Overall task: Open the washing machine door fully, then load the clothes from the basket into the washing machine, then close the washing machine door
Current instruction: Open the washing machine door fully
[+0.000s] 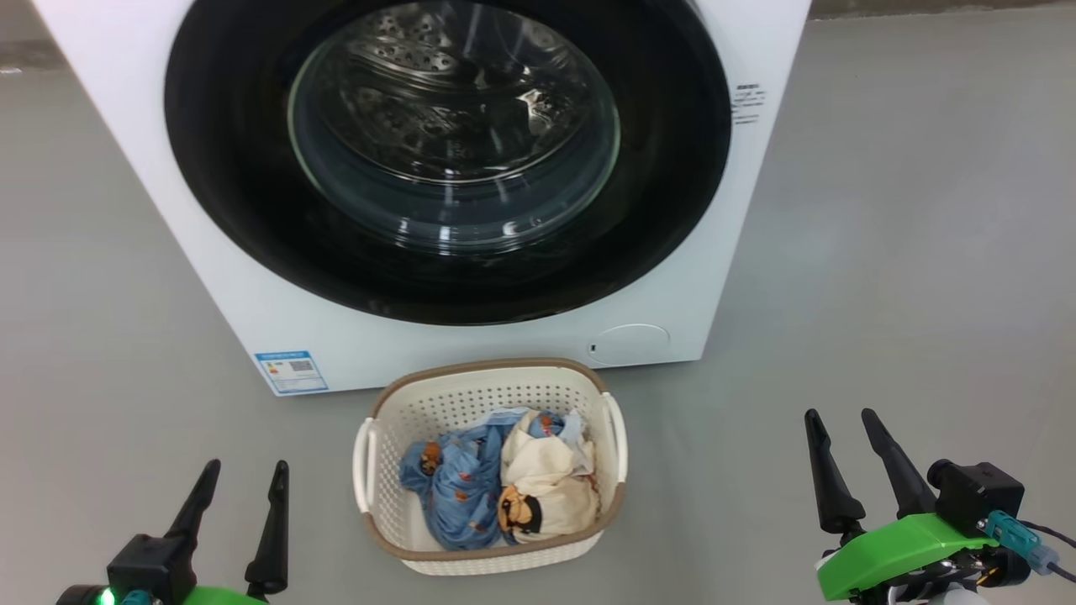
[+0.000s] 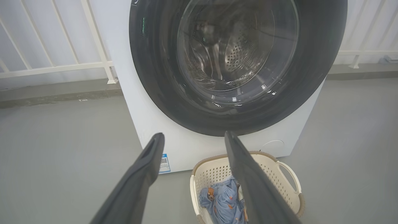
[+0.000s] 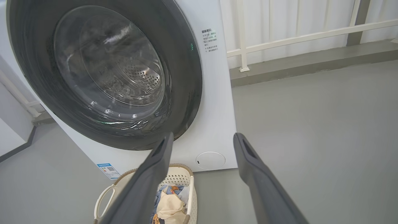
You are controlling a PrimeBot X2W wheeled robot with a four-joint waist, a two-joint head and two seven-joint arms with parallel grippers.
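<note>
Left gripper (image 1: 248, 464) and right gripper (image 1: 839, 413): fingers spread, holding nothing. Basket (image 1: 471, 403) sits between them, slightly ahead, with clothes (image 1: 504, 483) inside. Beyond it stands the washer (image 1: 420, 344), door (image 1: 235, 168) slightly ajar.

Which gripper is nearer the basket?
Left. The left gripper hangs open just left of the basket; the right gripper, also open, is farther off to its right.
</note>
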